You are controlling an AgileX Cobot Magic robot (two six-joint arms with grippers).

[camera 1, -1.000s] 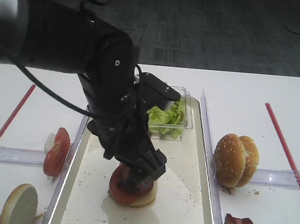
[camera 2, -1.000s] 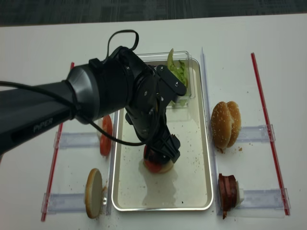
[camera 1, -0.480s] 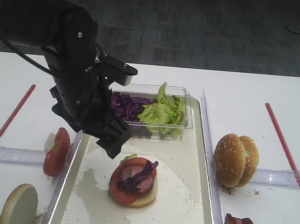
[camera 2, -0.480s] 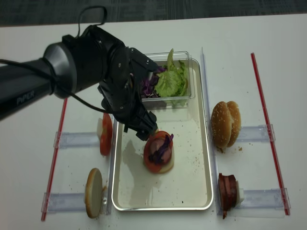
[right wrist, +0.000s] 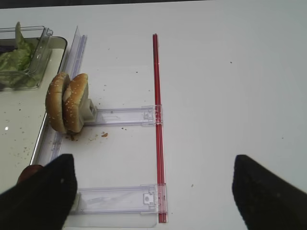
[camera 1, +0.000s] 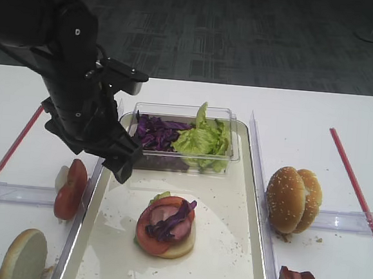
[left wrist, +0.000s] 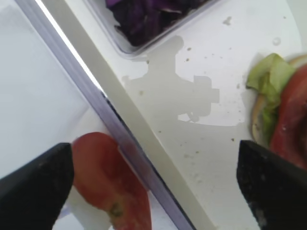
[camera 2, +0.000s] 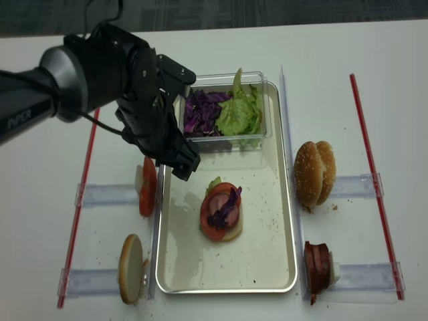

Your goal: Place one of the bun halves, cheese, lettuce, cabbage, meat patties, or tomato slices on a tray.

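Honestly, the risk at that moment sat with my left tool (camera 2: 182,164) — its jaws stood wide and empty, hanging over the tray (camera 2: 277,200) rim just beside the tomato slices (camera 2: 147,186) propped on the counter (camera 2: 401,80). Inside the tray the stack (camera 2: 222,211) was already built: a bun half at the bottom, lettuce, tomato, a meat disc and a loose tangle of cabbage (camera 2: 226,208) on top. I judged that a careless swing back across could brush those shreds off or nudge the whole pile sideways. A low pass leftward might have clipped the raised rim or toppled the upright slices. My right tool (right wrist: 153,191) hung spread and empty over the counter, near the bun halves (right wrist: 67,102).
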